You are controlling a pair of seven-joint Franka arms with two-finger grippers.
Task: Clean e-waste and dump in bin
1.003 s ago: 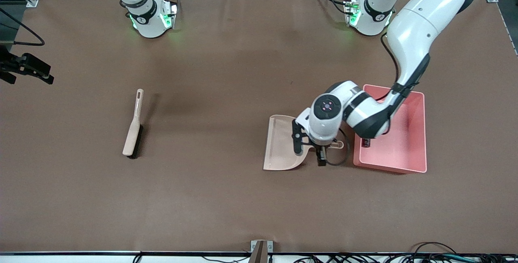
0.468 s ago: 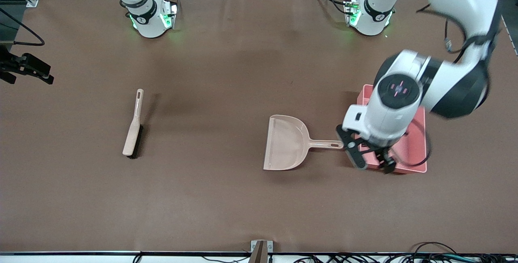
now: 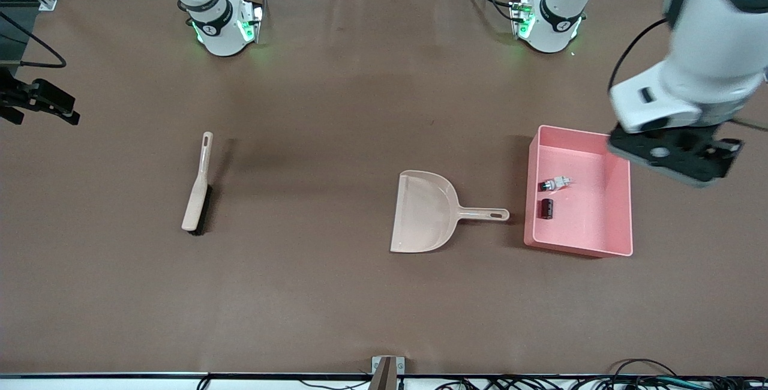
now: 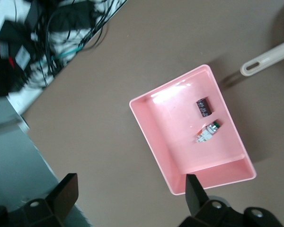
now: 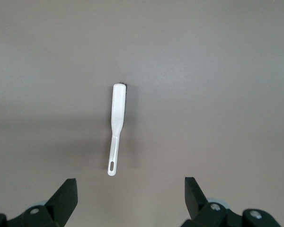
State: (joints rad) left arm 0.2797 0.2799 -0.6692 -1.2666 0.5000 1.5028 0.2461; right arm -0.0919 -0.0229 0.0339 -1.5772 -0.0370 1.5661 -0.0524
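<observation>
Left tool (image 4: 128,194) gapes wide, high over the bin's (image 3: 624,210) edge.

left pincer (image 3: 675,159) rose off dustpan (image 3: 423,213) — now above bin (image 3: 621,198).

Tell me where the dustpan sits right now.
In the front view, the dustpan lies flat on the table beside the bin, handle pointing toward it.
</observation>
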